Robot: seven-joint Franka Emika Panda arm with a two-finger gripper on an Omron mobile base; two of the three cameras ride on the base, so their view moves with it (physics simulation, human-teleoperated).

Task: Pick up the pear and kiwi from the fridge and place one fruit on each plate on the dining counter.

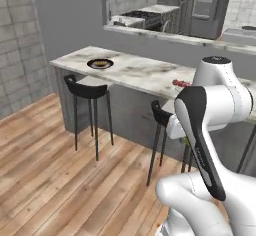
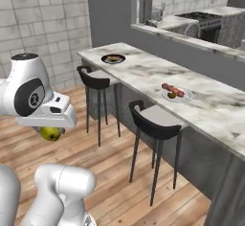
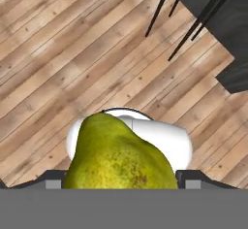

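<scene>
Wooden plank flooring runs beneath a long marbled dining counter (image 2: 143, 69) with black stools tucked against its grey base. Above the counter's height and out over the open floor, the robot's tool (image 2: 51, 132) hangs pointing downward with a yellow-green pear (image 2: 50, 133) clamped between its jaws, which stand partway closed on the fruit's sides. From the hand camera the pear (image 3: 118, 155) is right up against the lens, stem end away from the tool, floorboards beyond it; this tucked carry likely keeps the fruit secure while the base travels.

Ahead of the tool and below it, two plates rest on the counter. The farther plate (image 2: 113, 58), dark-rimmed, sits near the counter's far end and holds something brownish I cannot identify. The nearer plate (image 2: 177, 94), off to the tool's right, holds small red and dark items, too small to name. The pear seems bound for one of them; the base must move closer first.
</scene>
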